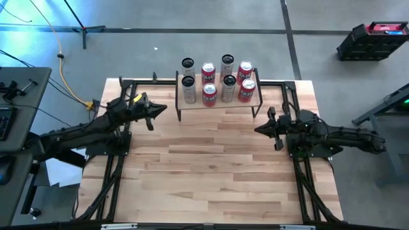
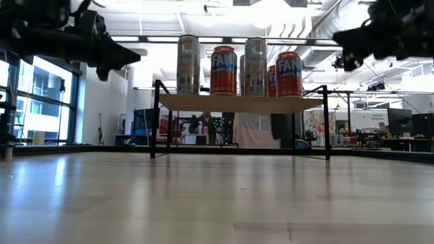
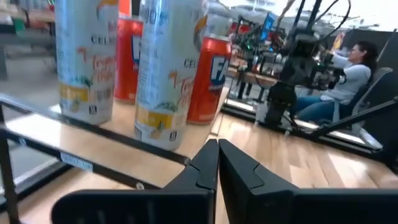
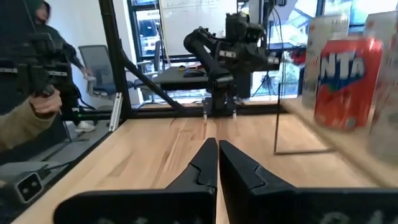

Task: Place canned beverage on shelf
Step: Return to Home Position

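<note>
Beside the shelf (image 2: 237, 103), left jaws together; right jaws together; eight cans (image 1: 209, 93) atop

In the low view the far row of cans (image 2: 272, 80) on the shelf (image 2: 237, 103) is mostly hidden behind the near row (image 2: 224, 64). In the left wrist view the white cans (image 3: 163, 74) lose their tops to the picture's edge. In the right wrist view the red can (image 4: 345, 81) is blurred.
</note>
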You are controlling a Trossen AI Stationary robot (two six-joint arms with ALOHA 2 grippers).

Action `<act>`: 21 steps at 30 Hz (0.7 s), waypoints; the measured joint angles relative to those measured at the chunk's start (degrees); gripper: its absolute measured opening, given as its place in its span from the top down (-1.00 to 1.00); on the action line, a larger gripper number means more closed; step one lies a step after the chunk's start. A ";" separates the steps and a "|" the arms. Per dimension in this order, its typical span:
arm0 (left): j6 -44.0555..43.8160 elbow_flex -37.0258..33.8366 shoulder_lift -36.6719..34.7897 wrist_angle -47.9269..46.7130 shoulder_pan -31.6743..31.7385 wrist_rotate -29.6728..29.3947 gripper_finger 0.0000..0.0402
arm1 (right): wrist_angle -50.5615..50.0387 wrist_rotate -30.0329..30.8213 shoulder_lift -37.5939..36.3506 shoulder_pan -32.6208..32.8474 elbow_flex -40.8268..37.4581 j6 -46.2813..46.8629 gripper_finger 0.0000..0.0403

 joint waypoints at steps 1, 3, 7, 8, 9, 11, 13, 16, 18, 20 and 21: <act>0.38 -0.59 -1.04 0.49 -0.53 -0.99 0.99 | 0.84 -0.02 -0.50 0.00 -1.24 0.66 1.00; 1.44 -1.38 -2.76 0.54 -2.05 -3.96 0.99 | 3.14 -0.02 -1.12 0.00 -4.06 1.63 1.00; 4.53 -1.60 -6.50 -2.40 -4.60 -6.50 1.00 | 8.21 0.37 -1.51 0.00 -7.59 1.83 1.00; 4.94 -1.60 -7.47 -2.95 -5.13 -6.06 1.00 | 7.70 0.37 -1.50 0.00 -7.54 1.84 1.00; 5.43 -1.60 -8.62 -3.82 -5.59 -5.27 1.00 | 6.86 0.37 -1.49 0.00 -7.53 2.23 1.00; 6.99 -1.60 -11.52 -6.65 -6.28 -3.58 1.00 | 6.29 0.41 -1.89 0.00 -7.53 2.51 1.00; 7.86 -1.60 -15.18 -9.67 -6.58 -3.47 1.00 | 4.34 0.97 -3.29 0.00 -7.53 1.57 1.00; 7.89 -1.60 -21.54 -14.06 -6.60 -3.37 1.00 | -0.06 3.22 -6.13 0.01 -7.53 -0.02 1.00; 8.06 -1.57 -25.58 -16.57 -6.61 -2.27 1.00 | -2.51 3.23 -8.20 0.00 -7.53 -0.22 1.00; 8.10 -2.31 -29.16 -17.52 -6.63 -0.84 1.00 | -5.02 3.14 -10.28 0.02 -7.53 0.13 1.00; 7.95 -3.14 -30.65 -16.79 -6.63 -0.09 1.00 | -6.53 3.12 -11.36 0.09 -7.53 0.33 1.00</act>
